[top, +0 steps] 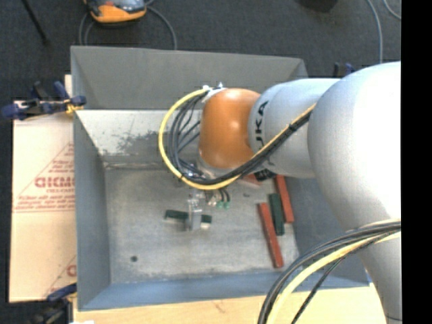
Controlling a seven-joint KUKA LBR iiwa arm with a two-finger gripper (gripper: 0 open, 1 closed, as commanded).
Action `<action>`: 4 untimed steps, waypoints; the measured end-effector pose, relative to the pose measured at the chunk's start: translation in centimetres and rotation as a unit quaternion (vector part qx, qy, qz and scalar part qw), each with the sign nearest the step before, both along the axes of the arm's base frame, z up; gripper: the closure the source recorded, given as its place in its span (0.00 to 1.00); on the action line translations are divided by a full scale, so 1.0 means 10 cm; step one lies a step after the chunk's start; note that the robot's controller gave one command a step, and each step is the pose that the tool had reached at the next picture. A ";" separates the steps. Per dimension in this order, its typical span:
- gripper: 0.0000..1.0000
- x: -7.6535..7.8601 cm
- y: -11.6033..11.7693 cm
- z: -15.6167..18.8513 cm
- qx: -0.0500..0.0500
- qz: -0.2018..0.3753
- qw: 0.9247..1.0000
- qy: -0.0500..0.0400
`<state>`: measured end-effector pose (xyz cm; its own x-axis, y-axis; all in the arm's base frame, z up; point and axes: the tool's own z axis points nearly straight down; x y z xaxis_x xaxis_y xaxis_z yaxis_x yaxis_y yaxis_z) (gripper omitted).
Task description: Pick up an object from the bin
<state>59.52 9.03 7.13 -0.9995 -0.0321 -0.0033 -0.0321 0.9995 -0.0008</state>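
Camera view looks into the scuffed grey metal bin (91, 201). The claw (196, 218) hangs low over a small flat dark green piece (174, 215) on the bin floor, and thin red and dark green sticks (268, 233) lie to the claw's right. The orange wrist cover (226, 130) hides much, so I cannot tell whether the claw is spread or pinching.

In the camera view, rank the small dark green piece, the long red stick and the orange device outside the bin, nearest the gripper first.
1. Small dark green piece, right beside the gripper.
2. Long red stick, toward the view's right side of the bin.
3. Orange device, on the carpet beyond the far wall.
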 end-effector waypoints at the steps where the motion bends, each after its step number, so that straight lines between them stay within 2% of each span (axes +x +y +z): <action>1: 0.00 0.01 0.02 0.01 0.000 0.039 0.999 -0.001; 2: 1.00 -0.56 0.19 0.13 0.001 0.046 0.999 0.001; 3: 1.00 -0.56 0.19 0.13 0.001 0.045 0.999 0.001; 4: 1.00 -0.48 0.25 0.57 0.001 0.038 0.999 0.005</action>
<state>54.70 11.48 12.79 -0.9942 -0.1077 0.0056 -0.1077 0.9942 0.0010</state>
